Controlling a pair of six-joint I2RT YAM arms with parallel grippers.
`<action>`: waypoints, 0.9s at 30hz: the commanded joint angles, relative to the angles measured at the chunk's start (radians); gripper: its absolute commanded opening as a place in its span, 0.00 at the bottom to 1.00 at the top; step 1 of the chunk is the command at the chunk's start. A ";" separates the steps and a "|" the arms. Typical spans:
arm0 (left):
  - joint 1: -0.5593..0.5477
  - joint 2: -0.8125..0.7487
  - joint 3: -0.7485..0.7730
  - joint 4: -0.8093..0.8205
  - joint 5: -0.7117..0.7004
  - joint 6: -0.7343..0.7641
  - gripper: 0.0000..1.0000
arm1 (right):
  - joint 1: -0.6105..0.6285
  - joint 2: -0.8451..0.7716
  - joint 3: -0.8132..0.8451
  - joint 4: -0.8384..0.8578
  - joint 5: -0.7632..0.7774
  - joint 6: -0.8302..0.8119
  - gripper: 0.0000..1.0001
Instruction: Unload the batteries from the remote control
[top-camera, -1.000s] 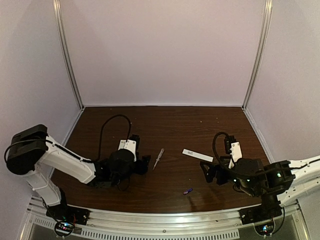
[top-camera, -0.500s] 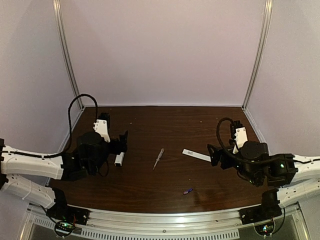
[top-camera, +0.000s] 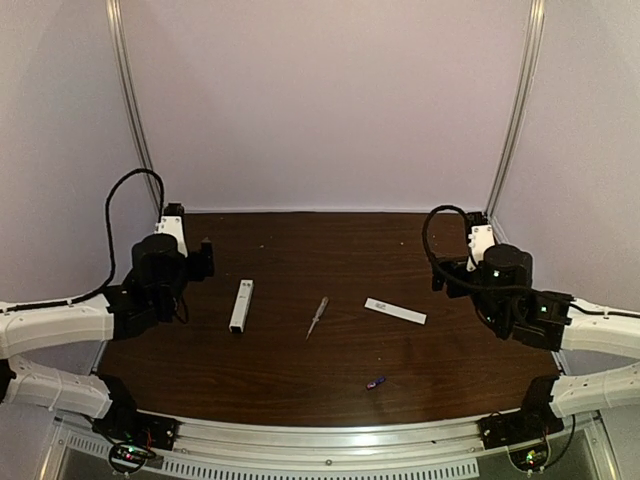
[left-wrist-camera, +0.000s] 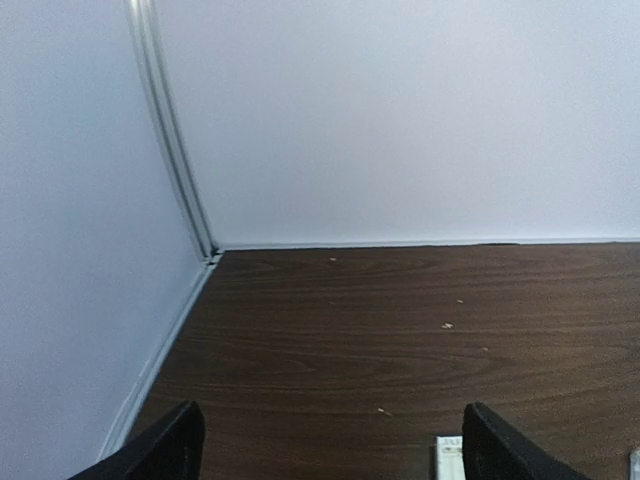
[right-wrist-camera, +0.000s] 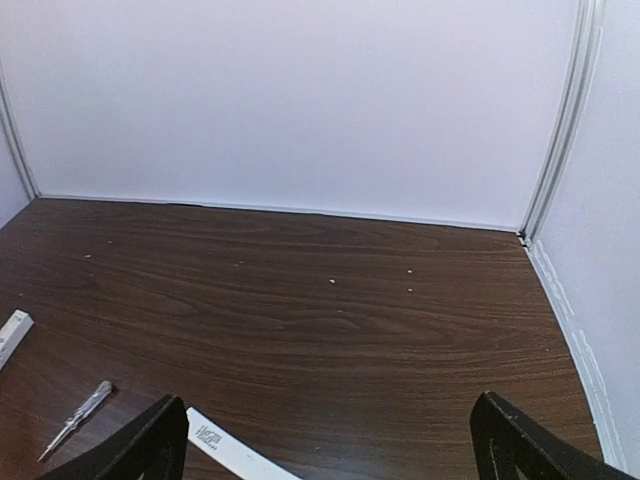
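The left pincer stood wide open and empty, pointing roughly level, with its white arm stretched out low behind it. The right pincer was likewise spread wide, gripping nothing, its white forearm trailing away behind it.

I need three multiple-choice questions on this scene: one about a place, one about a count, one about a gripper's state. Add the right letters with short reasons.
1. Where does the battery lie?
A. against the back wall
B. near the front edge, nearer the arms than the screwdriver
C. in the far left corner

2. How many white pieces lie on the table?
A. one
B. two
C. four

3. How is the left gripper?
A. shut on the screwdriver
B. shut on the battery
C. open, holding nothing

1 B: the top view shows it there.
2 B: the remote control and a flat cover.
3 C: its fingers stand wide apart over bare wood.
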 joint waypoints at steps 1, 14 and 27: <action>0.159 -0.053 -0.024 0.038 -0.009 0.057 0.91 | -0.108 0.070 -0.025 0.138 -0.004 -0.079 1.00; 0.502 0.063 -0.219 0.415 0.066 0.188 0.91 | -0.488 0.384 -0.031 0.408 -0.094 -0.095 1.00; 0.613 0.267 -0.298 0.795 0.285 0.209 0.89 | -0.617 0.486 -0.154 0.748 -0.174 -0.250 1.00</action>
